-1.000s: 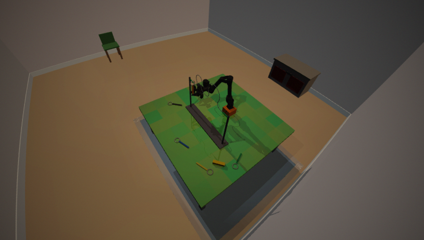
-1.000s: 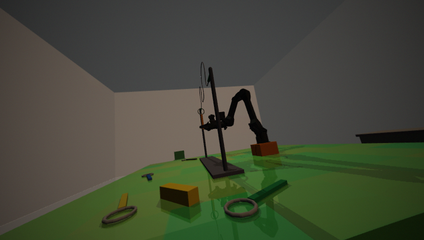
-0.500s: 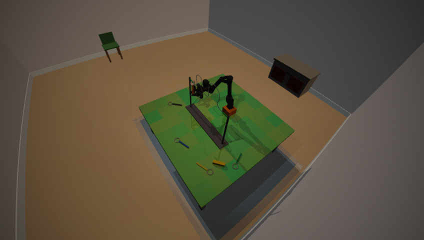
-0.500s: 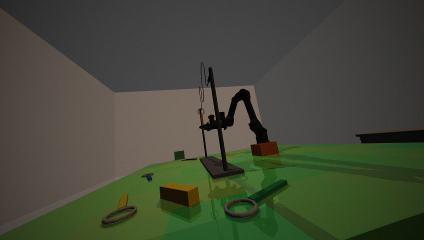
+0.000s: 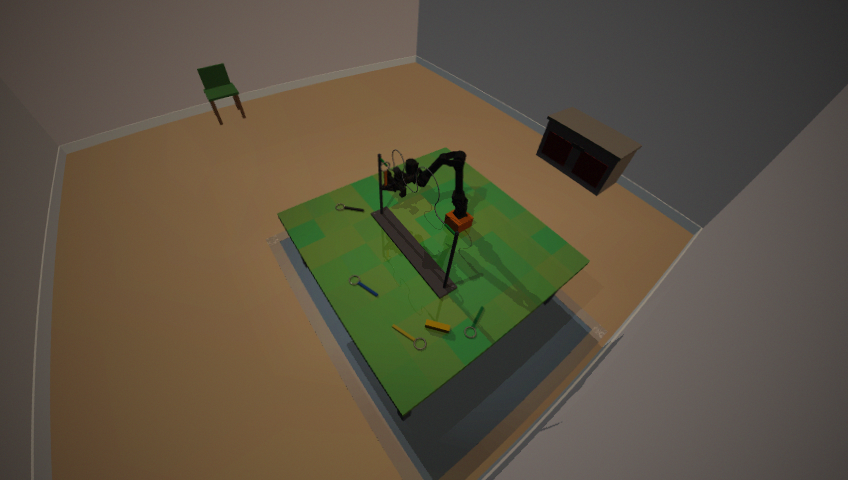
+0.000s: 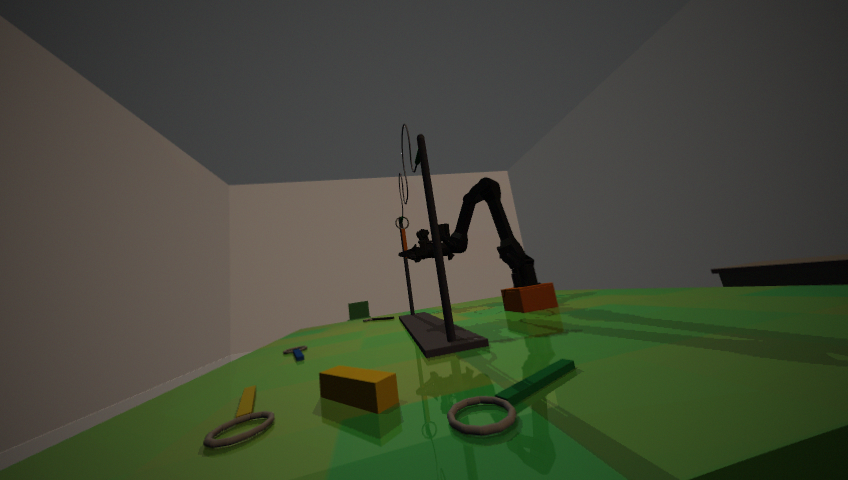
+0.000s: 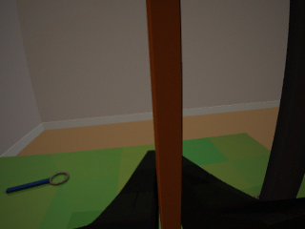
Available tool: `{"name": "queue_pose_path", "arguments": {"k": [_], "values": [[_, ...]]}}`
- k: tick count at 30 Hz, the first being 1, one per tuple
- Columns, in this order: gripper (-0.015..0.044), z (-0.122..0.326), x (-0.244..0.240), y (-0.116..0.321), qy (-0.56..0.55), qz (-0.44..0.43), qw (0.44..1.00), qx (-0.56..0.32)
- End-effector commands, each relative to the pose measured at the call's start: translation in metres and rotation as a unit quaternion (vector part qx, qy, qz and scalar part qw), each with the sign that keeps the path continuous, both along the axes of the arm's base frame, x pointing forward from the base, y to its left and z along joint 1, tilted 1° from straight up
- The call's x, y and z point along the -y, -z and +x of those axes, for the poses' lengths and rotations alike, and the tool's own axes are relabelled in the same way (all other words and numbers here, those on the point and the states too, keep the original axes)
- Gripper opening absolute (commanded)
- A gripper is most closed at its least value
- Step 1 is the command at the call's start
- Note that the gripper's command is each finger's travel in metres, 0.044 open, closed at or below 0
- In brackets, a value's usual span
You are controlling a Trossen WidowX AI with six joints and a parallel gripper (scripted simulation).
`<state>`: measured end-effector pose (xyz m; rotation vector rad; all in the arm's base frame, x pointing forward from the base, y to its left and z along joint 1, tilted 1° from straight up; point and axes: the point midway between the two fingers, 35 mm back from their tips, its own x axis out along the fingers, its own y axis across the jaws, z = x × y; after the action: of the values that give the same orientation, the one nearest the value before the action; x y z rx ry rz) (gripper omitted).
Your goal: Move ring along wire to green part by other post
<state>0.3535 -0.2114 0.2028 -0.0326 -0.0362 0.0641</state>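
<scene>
The wire frame's two posts are standing apart on one long base (image 5: pixel 413 252) (image 6: pixel 439 337), the near post (image 5: pixel 451 259) (image 6: pixel 436 237) at one end and the far post (image 5: pixel 380 184) (image 6: pixel 408 285) at the other. The arm is reaching out level toward the far post, its gripper (image 5: pixel 386 185) (image 6: pixel 404 254) (image 7: pixel 159 156) closing its fingers on the orange handle (image 5: pixel 385 177) (image 6: pixel 404 239) (image 7: pixel 168 110). The handle is running upright between the fingertips, its long axis crossing the gripper's pointing direction, with the far post standing just beside it, to the right in the wrist view. The ring (image 5: pixel 385 172) (image 6: pixel 401 223) is hanging above the gripper, at the handle's top. The coming move is likely calling for carrying the ring away from the far post along the wire (image 6: pixel 402 189), toward the near post, keeping the handle clear of the loops.
</scene>
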Motion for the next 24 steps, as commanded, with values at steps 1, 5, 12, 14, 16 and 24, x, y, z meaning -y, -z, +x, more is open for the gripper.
{"name": "queue_pose_path", "arguments": {"k": [1, 5, 12, 14, 16, 24], "values": [[-0.015, 0.0, 0.0, 0.0, 0.0, 0.0, 1.0, 0.0], [-0.015, 0.0, 0.0, 0.0, 0.0, 0.0, 1.0, 0.0], [-0.015, 0.0, 0.0, -0.014, -0.003, -0.002, 1.0, 0.0], [-0.015, 0.0, -0.001, -0.016, -0.003, -0.003, 1.0, 0.0], [-0.015, 0.0, -0.001, -0.016, -0.003, -0.003, 1.0, 0.0], [-0.015, 0.0, -0.001, -0.016, -0.003, -0.003, 1.0, 0.0]]}}
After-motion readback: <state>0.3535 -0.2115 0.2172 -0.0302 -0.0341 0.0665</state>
